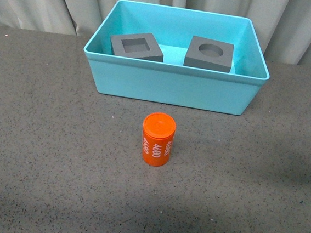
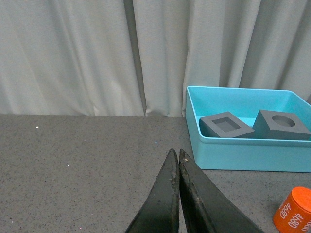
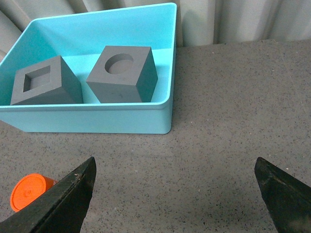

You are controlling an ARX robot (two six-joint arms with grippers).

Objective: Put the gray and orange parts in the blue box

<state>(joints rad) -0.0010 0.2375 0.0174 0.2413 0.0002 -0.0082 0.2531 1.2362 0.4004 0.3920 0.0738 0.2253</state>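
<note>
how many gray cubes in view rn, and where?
2. Both sit inside the blue box: the square-recess cube on the left, the round-recess cube on the right, apart from each other. No other shows in any view.

Box [image 1: 169,90]: turquoise-blue all over, plain, no pattern.
Cube with square recess [image 1: 150,52]: matte gray, plain; the recess is a darker gray.
Cube with round recess [image 1: 222,61]: the same matte gray, plain.
Cylinder [image 1: 157,141]: bright orange on lid and body; white numerals, 4680, printed along the side.
Table [image 1: 42,149]: dark gray, finely speckled with pale flecks.
Curtain [image 1: 40,1]: off-white to pale gray, shaded in vertical folds.
Left gripper [image 2: 175,155]: black.
Right gripper [image 3: 174,165]: black.
</note>
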